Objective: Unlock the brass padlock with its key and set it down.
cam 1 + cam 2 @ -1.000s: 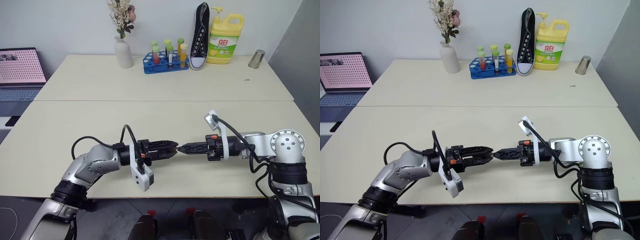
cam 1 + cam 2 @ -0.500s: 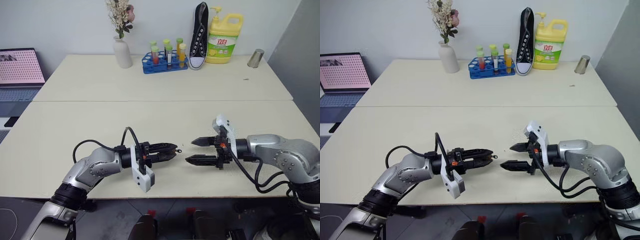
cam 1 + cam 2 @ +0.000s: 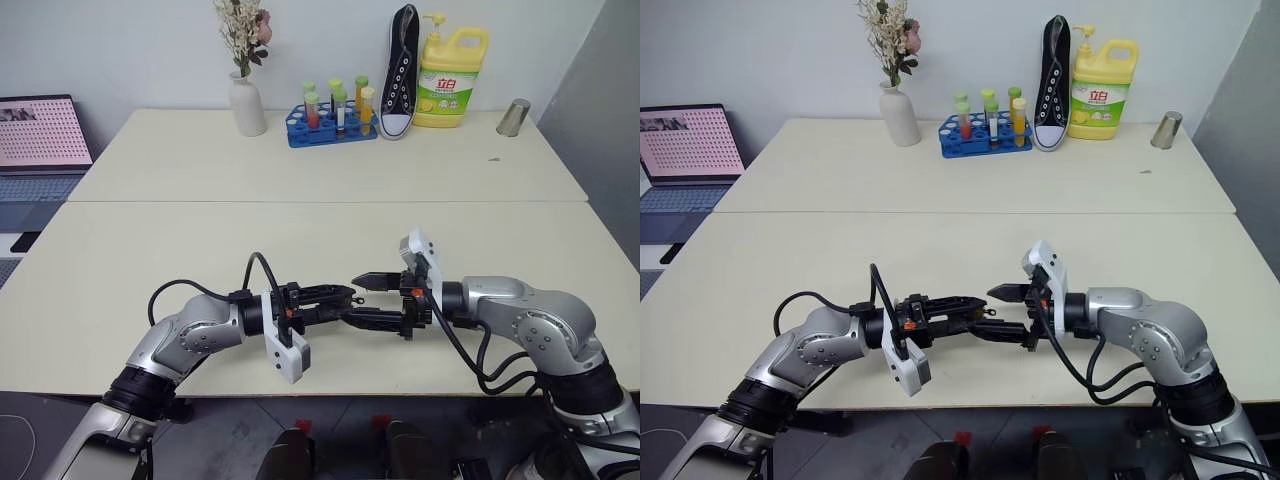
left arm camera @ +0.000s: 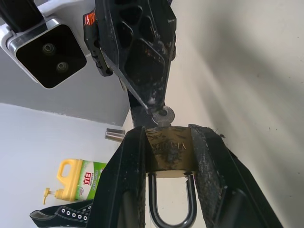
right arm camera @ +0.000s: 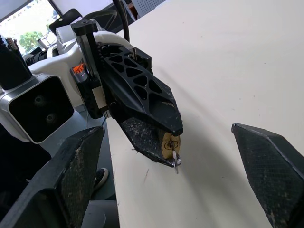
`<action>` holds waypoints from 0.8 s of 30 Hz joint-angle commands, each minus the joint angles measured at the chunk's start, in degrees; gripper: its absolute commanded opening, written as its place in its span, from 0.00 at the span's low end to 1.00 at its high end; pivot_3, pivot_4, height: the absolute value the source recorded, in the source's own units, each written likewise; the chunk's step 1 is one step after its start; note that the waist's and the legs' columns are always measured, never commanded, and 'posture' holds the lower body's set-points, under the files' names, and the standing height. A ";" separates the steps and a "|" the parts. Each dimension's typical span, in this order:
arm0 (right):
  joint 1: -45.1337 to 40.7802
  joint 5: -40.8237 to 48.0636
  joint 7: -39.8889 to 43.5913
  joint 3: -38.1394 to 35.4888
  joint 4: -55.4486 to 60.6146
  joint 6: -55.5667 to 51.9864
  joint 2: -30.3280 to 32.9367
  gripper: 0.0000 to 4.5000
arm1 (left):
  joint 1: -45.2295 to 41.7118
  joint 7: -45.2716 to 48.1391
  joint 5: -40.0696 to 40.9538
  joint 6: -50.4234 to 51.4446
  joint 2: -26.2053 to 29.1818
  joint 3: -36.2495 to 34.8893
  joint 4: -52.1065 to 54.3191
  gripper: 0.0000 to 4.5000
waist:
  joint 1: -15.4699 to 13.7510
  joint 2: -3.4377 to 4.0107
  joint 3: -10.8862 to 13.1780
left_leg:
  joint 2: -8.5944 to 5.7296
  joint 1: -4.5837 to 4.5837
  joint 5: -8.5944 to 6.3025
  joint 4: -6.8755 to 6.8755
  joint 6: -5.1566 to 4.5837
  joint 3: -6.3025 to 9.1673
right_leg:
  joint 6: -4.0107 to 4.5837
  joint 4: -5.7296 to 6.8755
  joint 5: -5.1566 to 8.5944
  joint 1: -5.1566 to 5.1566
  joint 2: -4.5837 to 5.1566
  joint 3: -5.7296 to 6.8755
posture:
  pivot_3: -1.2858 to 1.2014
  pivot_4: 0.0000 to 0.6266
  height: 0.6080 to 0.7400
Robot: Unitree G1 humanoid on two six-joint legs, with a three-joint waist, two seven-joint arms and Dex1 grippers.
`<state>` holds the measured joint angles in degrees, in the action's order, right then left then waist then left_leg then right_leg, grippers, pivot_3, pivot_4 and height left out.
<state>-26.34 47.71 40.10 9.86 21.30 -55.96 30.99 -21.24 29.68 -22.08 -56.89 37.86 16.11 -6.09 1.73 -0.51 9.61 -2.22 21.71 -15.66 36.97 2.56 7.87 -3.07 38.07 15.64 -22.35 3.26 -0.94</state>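
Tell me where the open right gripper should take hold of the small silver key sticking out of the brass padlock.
Grip the small silver key by its flat head, approaching end-on from the right. It protrudes from the brass padlock, which the left gripper clamps.

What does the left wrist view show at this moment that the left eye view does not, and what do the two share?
Left wrist view: the brass padlock clamped between the left pincer's fingers, its shackle pointing back toward the wrist, and the key in the padlock's bottom.

Left eye view: both arms over the table, the right pincer wide open around the left pincer tip, plus the vase, tube rack and laptop.

Shared: shoe, detergent bottle, metal cup.
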 commanded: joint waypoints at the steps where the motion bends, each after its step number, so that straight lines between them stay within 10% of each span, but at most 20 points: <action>1: -1.63 -0.74 0.51 -0.21 -0.37 0.30 -1.04 1.00 | -0.75 -0.33 1.89 -0.35 -0.37 0.36 1.80 0.22 | 0.03 0.00 0.00 | 0.00 0.00 0.00 0.00 0.00 0.00 | 0.00 0.00 0.00 0.00 0.00 0.01 | 0.52 0.24 1.00; 15: -2.29 -2.14 2.57 0.26 -0.85 0.46 -1.64 0.03 | -0.02 -0.20 2.47 0.34 -0.27 0.26 2.61 0.22 | 0.04 0.00 0.00 | 0.00 -0.01 0.00 0.00 0.00 0.00 | 0.00 0.01 0.00 0.00 0.00 0.00 | 0.52 0.24 1.00; 24: -2.43 -1.43 3.52 -0.32 -0.75 -0.19 -2.08 0.03 | 0.37 -0.91 2.85 -0.74 -0.54 0.04 2.31 0.22 | 0.04 0.00 0.00 | 0.00 -0.01 0.00 0.00 0.00 0.00 | 0.00 0.01 0.00 0.00 0.00 0.00 | 0.52 0.24 1.00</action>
<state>-27.69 45.79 43.29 10.32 19.73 -56.23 29.53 -20.82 29.54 -20.56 -56.70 37.87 16.14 -6.07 1.76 -0.50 9.61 -2.22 21.70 -15.66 36.97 2.56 7.87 -3.07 38.08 15.64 -22.35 3.26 -0.94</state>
